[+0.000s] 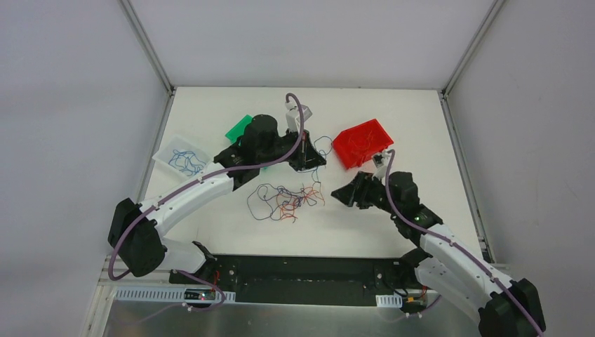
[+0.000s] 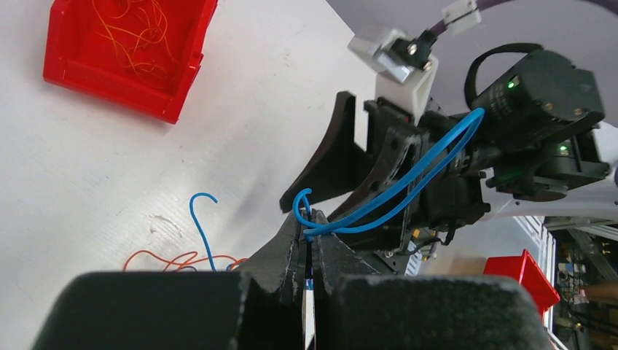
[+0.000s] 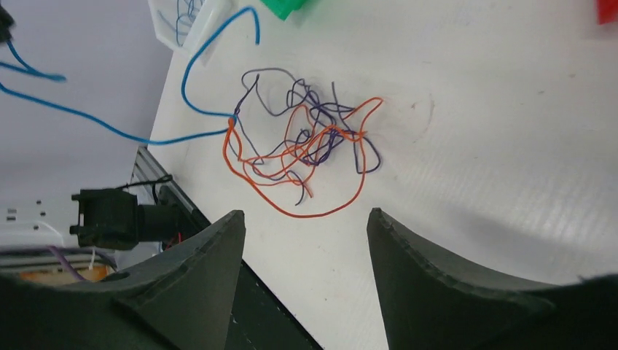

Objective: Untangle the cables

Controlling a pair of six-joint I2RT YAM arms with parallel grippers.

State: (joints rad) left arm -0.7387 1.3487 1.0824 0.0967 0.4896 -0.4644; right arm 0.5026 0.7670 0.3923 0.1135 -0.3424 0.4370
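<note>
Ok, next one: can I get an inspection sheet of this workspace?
Surface: white table.
Job's things: tangle of orange, blue and dark wires at centre; blue wire running up from it.
Clutter: red bin with orange strands, clear tray with blue strands, green bin partly hidden.
Grippers: left gripper shut on blue wire; right gripper open beside the tangle.
Cables: purple arm cables along both arms.
Surroundings: grey walls on three sides.

The right claw (image 3: 306, 214), jaws spread, hangs near tangled cables (image 3: 306, 142) on the table (image 3: 495, 131).
</note>
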